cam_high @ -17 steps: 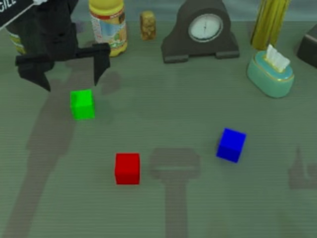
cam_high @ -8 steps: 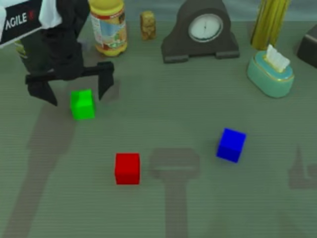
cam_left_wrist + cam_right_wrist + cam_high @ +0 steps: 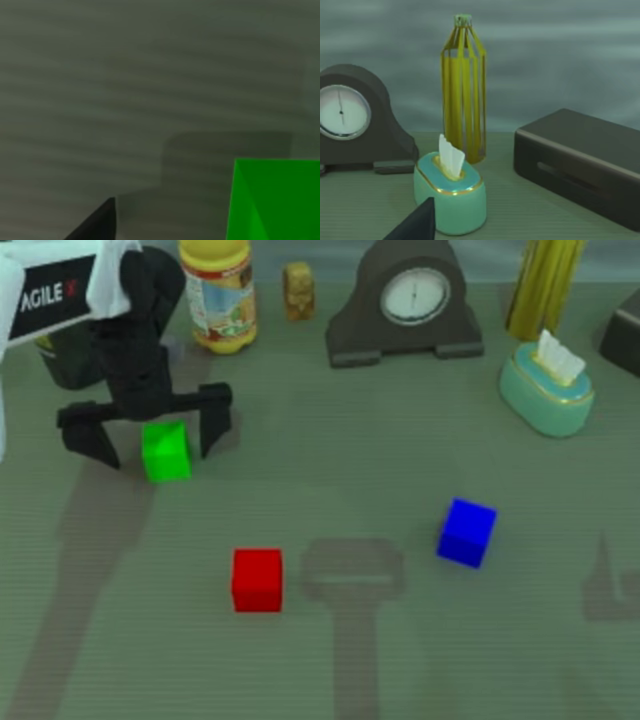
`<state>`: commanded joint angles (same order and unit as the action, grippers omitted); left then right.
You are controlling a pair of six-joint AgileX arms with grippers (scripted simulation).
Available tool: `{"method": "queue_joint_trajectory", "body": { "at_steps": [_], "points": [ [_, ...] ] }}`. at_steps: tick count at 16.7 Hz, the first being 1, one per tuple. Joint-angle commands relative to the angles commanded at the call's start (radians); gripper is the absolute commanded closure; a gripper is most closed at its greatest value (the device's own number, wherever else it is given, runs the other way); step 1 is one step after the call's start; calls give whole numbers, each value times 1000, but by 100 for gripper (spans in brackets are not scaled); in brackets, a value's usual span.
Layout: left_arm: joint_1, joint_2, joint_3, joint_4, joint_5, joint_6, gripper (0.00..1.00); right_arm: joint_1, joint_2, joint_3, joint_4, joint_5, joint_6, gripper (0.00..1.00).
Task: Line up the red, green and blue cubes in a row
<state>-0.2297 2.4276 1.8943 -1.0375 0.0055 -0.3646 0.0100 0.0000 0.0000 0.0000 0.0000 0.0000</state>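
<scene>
Left of the clock (image 3: pixel 405 302) — left gripper (image 3: pixel 146 427) spread wide, astride green cube (image 3: pixel 166 451). Probably light, stiff, matte — best pinched across opposite flat faces.

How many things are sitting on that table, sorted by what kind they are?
Cubes: 3 (red cube, green cube, blue cube)
Bottles: 2 (juice bottle, yellow bottle)
Clock: 1
Tissue box: 1
Dark box: 1
Small figurine: 1
Can: 1
Total: 10
</scene>
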Motion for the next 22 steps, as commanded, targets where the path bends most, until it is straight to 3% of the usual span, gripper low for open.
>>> {"method": "queue_joint_trajectory", "body": {
  "at_steps": [12, 22],
  "points": [
    [0, 0, 0, 0, 0, 0, 98, 0, 0, 0, 0, 0, 0, 0],
    [2, -9, 4, -6, -2, 3, 100, 0, 0, 0, 0, 0, 0, 0]
  ]
}}
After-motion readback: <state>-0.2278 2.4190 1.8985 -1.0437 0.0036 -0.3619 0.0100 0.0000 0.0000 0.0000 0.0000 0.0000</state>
